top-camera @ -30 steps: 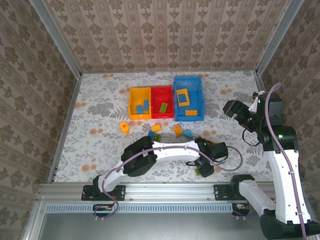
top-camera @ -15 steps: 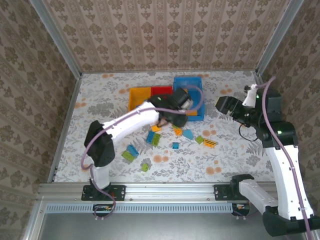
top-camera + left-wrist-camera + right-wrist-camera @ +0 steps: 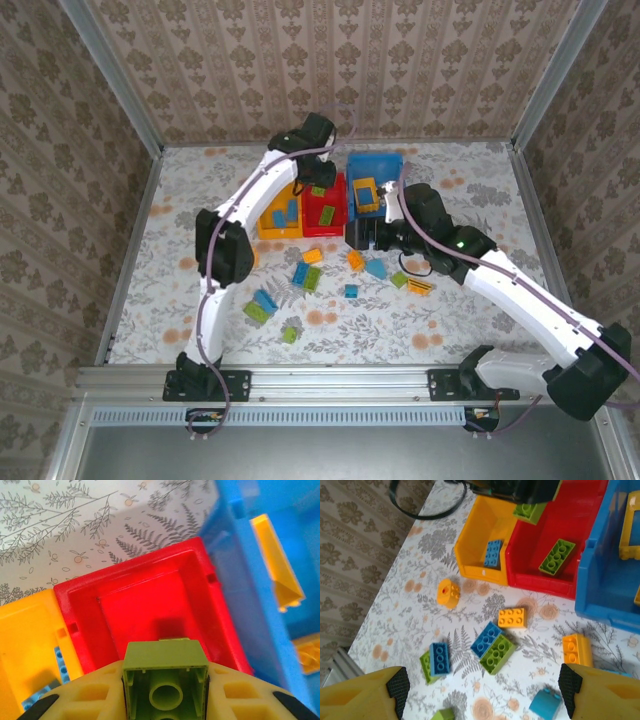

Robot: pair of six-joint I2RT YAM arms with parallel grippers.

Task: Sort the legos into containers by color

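Note:
My left gripper (image 3: 166,690) is shut on a light green brick (image 3: 166,667), held above the red bin (image 3: 150,592); from above, that gripper (image 3: 318,185) hangs over the red bin (image 3: 336,225). A green brick (image 3: 557,556) lies in the red bin. The yellow bin (image 3: 475,545) holds a blue brick (image 3: 492,553). An orange frame (image 3: 277,565) lies in the blue bin (image 3: 375,158). My right gripper (image 3: 482,695) stands open, nothing between its fingers, above loose bricks: a joined blue and green pair (image 3: 492,647), an orange brick (image 3: 512,618) and a teal one (image 3: 546,702).
More loose bricks lie in front of the bins: a round orange piece (image 3: 448,592), blue on green (image 3: 436,661), an orange brick (image 3: 577,649), a flat orange piece (image 3: 420,287). My right arm (image 3: 500,285) crosses the table's right half. Patterned walls enclose the table.
My left arm swung from the table's middle to the back, carrying the green brick over the red bin. My right arm came in from the right edge to the loose bricks.

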